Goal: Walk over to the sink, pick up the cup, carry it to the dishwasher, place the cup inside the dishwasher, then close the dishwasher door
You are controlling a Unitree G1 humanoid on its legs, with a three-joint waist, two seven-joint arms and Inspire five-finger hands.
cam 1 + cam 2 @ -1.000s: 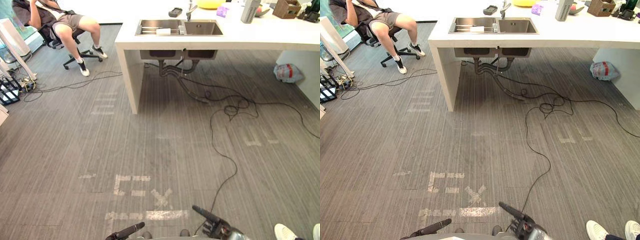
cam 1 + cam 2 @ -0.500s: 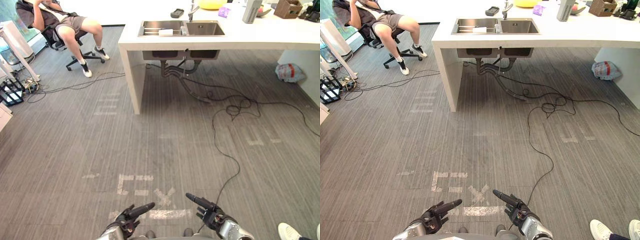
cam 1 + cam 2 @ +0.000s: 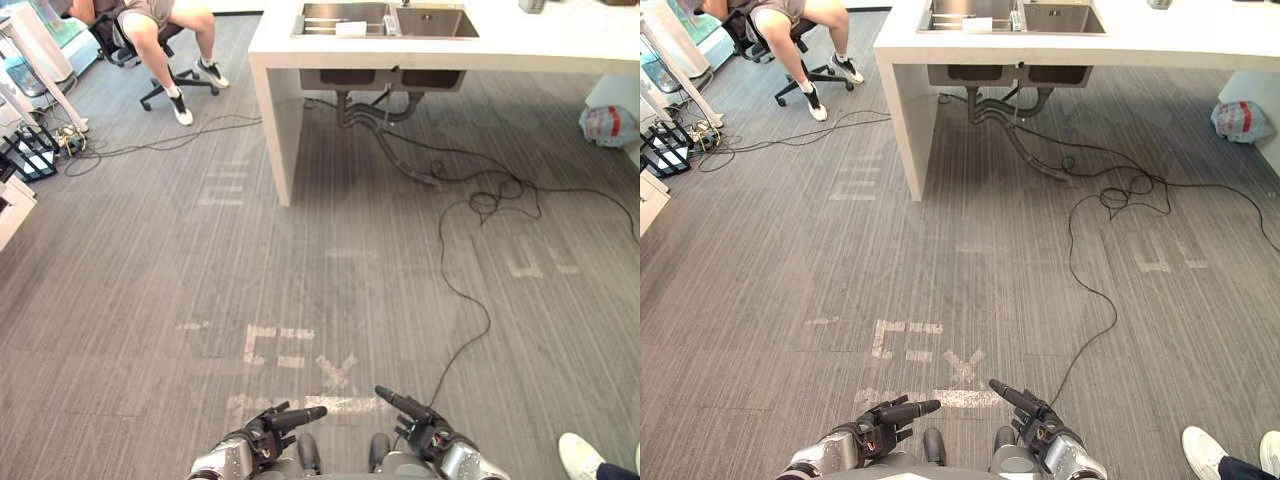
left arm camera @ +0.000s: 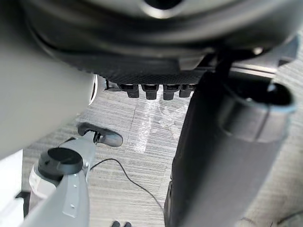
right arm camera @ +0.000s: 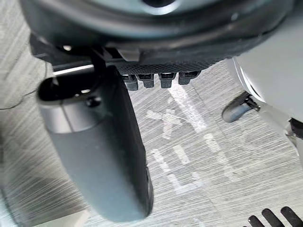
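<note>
We're barely started: sink (image 3: 430, 20) far ahead across the floor (image 3: 330, 250), cup too small to make out there; left hand (image 3: 256, 440) and right hand (image 3: 430, 440) near, loosely spread, empty; pickup, carry, loading, door all to come

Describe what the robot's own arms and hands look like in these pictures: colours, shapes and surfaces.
The left arm and right arm are rounded, silver-grey metal. The left hand and right hand are dark, almost black, with slim rod-like fingers. Seen close up, the left thumb and right thumb are thick, smooth, dark-grey cylinders with rounded tips.
</note>
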